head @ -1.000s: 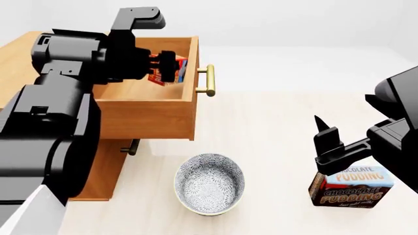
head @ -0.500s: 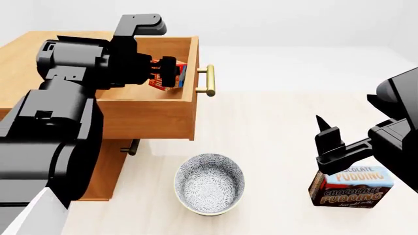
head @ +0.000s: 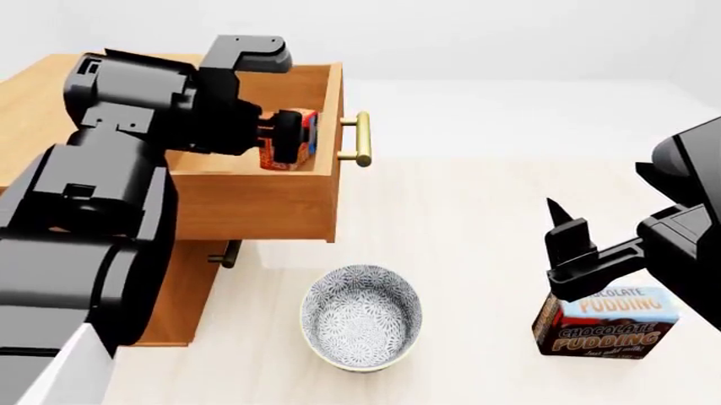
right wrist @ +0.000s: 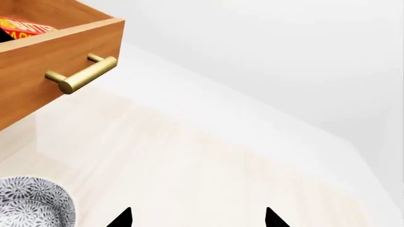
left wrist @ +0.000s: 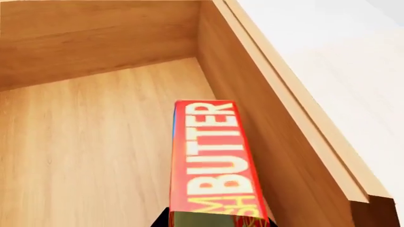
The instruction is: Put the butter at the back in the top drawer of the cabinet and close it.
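The butter (head: 295,126), an orange-red carton with yellow lettering, hangs inside the open top drawer (head: 250,205) close to its front panel. My left gripper (head: 289,140) is shut on it. In the left wrist view the butter (left wrist: 211,156) runs alongside the drawer's front wall (left wrist: 265,123), over the wooden drawer floor (left wrist: 82,151). The butter (right wrist: 22,24) also peeks above the drawer front (right wrist: 38,71) in the right wrist view. The drawer sticks out of the light-brown cabinet (head: 34,110). My right gripper (head: 563,232) hangs open and empty above the pudding box.
A patterned bowl (head: 360,316) stands on the pale floor in front of the drawer. A chocolate pudding box (head: 609,325) sits at the right, under my right gripper. The drawer's brass handle (head: 363,139) points right; a lower drawer's handle (head: 225,253) shows beneath.
My left gripper has carried the butter lower into the drawer and a little toward its front panel. The right arm has not moved.
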`<state>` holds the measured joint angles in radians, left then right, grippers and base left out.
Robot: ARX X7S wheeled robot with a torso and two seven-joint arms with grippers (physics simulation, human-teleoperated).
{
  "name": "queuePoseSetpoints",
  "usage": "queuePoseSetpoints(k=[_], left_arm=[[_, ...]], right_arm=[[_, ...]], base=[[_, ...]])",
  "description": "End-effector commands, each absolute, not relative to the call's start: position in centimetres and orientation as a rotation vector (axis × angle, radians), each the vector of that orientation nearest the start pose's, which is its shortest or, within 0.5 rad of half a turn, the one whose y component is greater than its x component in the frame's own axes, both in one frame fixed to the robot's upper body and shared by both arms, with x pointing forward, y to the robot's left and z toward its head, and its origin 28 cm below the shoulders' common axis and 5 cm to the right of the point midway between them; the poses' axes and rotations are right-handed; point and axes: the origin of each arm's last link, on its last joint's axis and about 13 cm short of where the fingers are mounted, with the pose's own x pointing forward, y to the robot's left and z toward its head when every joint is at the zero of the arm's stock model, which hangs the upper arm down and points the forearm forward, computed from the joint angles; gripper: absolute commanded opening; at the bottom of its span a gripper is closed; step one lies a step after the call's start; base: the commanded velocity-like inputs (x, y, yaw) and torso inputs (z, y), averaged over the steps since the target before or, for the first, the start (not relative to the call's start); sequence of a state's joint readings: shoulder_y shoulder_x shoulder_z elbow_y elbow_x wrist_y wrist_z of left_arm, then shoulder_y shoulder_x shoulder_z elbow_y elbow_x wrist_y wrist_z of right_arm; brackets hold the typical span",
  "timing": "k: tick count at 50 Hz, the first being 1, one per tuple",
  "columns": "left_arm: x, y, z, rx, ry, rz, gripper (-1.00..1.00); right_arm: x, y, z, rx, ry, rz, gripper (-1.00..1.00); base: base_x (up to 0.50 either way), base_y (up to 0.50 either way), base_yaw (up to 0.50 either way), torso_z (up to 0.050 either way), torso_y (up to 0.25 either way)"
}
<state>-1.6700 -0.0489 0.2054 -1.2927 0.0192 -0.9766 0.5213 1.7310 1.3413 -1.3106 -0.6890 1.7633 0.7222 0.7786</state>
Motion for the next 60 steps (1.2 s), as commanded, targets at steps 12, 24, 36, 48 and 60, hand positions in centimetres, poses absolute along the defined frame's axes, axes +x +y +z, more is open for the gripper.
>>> queuePoseSetpoints(k=[12, 24, 36, 48, 60], left_arm=[[40.5, 22.8, 27.6, 0.046, 0.755, -0.392, -1.0], [40.6, 22.8, 27.9, 0.052, 0.737, -0.409, 1.0], [40.7, 22.9, 28.3, 0.034, 0.713, -0.422, 1.0], [40.7, 23.0, 29.1, 0.045, 0.682, -0.397, 1.0], [40.7, 23.3, 30.1, 0.073, 0.658, -0.352, 1.0]], right_arm=[[17.5, -17.8, 28.7, -0.393, 0.199, 0.13, 1.0], [17.5, -17.7, 28.7, -0.395, 0.199, 0.129, 1.0], [17.4, -17.7, 28.6, -0.397, 0.198, 0.126, 1.0], [17.4, -17.7, 28.6, -0.4, 0.197, 0.125, 1.0], [17.3, -17.7, 28.6, -0.404, 0.196, 0.125, 1.0]], base=[[0.0, 0.0, 0.0, 0.0, 0.0], [0.0, 0.0, 0.0, 0.0, 0.0], [0.0, 0.0, 0.0, 0.0, 0.0], [0.0, 0.0, 0.0, 0.0, 0.0], [0.0, 0.0, 0.0, 0.0, 0.0]])
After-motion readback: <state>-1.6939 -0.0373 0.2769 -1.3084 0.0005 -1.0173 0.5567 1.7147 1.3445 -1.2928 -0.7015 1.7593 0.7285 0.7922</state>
